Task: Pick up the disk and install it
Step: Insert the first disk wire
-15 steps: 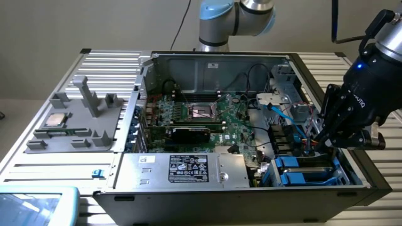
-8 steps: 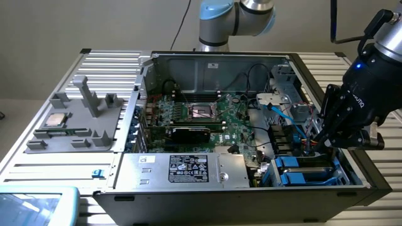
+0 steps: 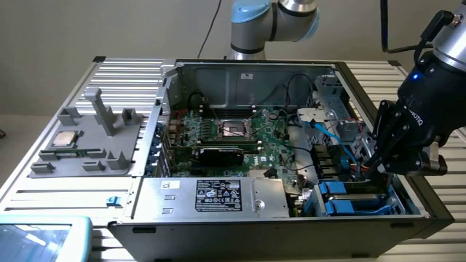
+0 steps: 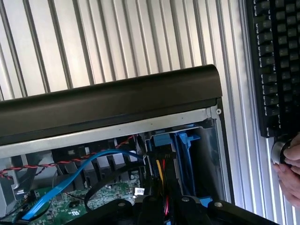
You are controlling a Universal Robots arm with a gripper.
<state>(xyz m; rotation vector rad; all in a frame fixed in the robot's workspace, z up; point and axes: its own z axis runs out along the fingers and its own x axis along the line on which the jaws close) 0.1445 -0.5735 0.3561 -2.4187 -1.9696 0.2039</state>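
Where the gripper (image 3: 372, 165) dips into the open computer case (image 3: 240, 82), its fingers are drawn almost together. Whether they pinch anything I cannot tell. Its black body leans in from the exterior view's right, wrist high, fingers slanting down into the drive bay at the case's front corner. Just beside the fingertips the disk (image 3: 336, 188) stands in that bay in its blue bracket, with a second blue-bracketed drive (image 3: 351, 207) next to it. Farther out lie the motherboard (image 3: 233, 136) and a grey tray (image 3: 80, 164) carrying a processor chip (image 3: 64, 139). On the slatted table (image 4: 117, 42) is a keyboard (image 4: 276, 65) with a person's hand (image 4: 289, 164) at its end.
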